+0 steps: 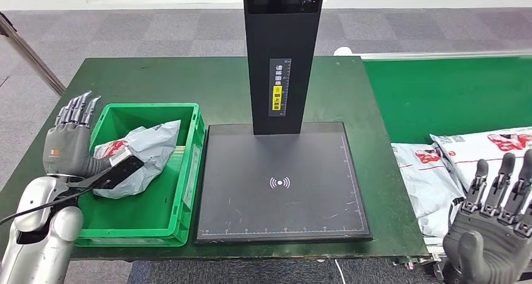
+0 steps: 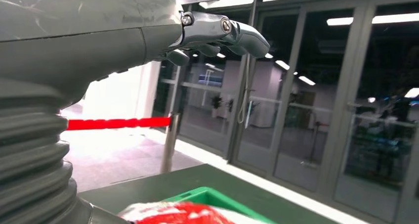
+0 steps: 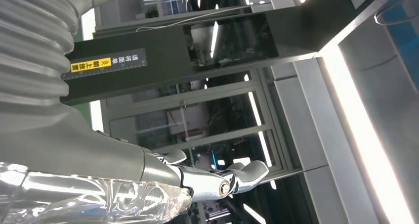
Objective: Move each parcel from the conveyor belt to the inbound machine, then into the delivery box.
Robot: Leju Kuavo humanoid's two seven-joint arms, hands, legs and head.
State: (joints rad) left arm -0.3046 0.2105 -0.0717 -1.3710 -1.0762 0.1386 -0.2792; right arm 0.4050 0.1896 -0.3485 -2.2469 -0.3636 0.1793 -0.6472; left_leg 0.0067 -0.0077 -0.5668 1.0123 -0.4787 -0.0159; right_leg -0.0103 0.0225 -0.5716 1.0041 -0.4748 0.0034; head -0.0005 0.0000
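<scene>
The green worktop carries a green box at about 9 o'clock and a black machine in the centre. The machine has a flat dark plate and a black column that stands at the plate's 12 o'clock edge. A yellow and white label is on the column.

One grey parcel with red print lies crumpled inside the box, toward its 12 o'clock half.

The left hand is at the 9 o'clock side of the box, above its rim. Its fingers are straight and apart, and it holds nothing. In the left wrist view the thumb is stretched out, free of anything.

The belt is green and lies at 3 o'clock of the worktop. More parcels, white and grey with red print, lie on it just beside the worktop's edge.

The right hand is at about 4 o'clock, over these parcels. Its fingers are spread and point upward, and it grips nothing.
</scene>
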